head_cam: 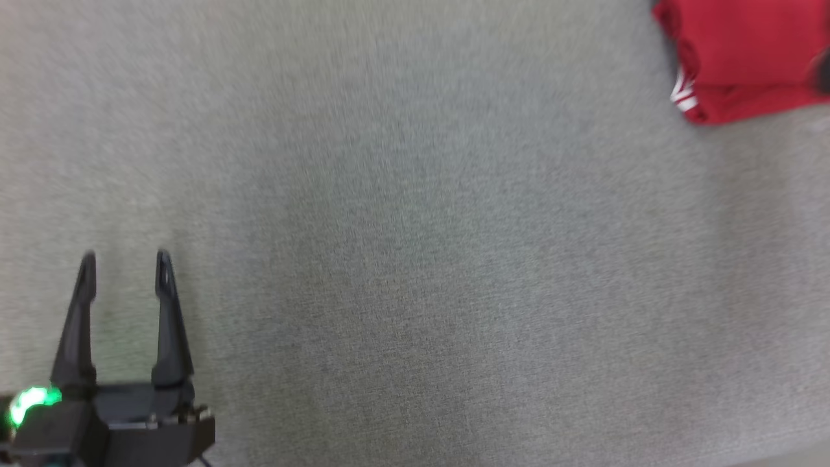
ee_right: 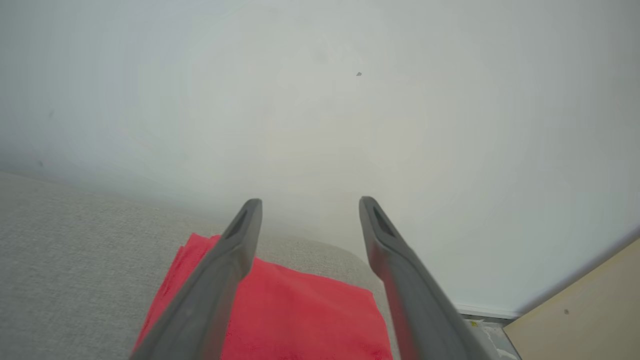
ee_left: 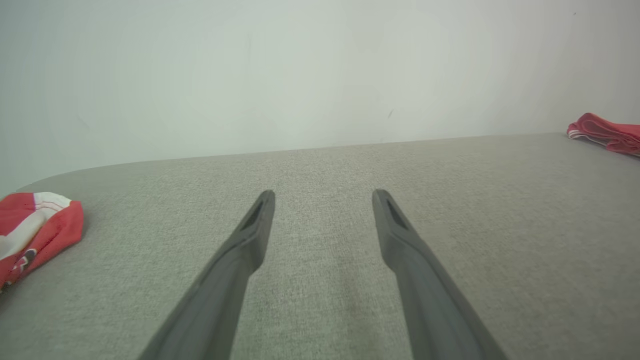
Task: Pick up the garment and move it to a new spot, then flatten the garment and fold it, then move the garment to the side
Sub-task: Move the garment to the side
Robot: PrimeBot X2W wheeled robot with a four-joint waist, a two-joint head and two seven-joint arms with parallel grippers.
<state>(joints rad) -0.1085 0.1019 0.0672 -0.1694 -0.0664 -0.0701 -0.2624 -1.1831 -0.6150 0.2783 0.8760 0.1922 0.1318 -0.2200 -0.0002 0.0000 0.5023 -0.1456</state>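
Note:
The garment (head_cam: pixel 746 55) is red with a bit of white trim and lies folded flat at the far right of the grey surface (head_cam: pixel 415 259). The right wrist view looks across the garment (ee_right: pixel 300 315) toward the wall, with my right gripper (ee_right: pixel 310 202) open well above the surface, nothing between its fingers. My left gripper (head_cam: pixel 125 256) hovers open and empty over bare fabric at the near left, far from the garment. From the left wrist, the gripper (ee_left: pixel 324 192) points across the surface and the garment (ee_left: pixel 607 134) lies at the far right.
A second red-and-white cloth (ee_left: pixel 35 230) lies bunched at the left edge of the surface. A pale wall (ee_left: pixel 320 75) rises behind the surface. Past the garment's corner, the surface ends at a strip of floor and a tan board (ee_right: pixel 575 310).

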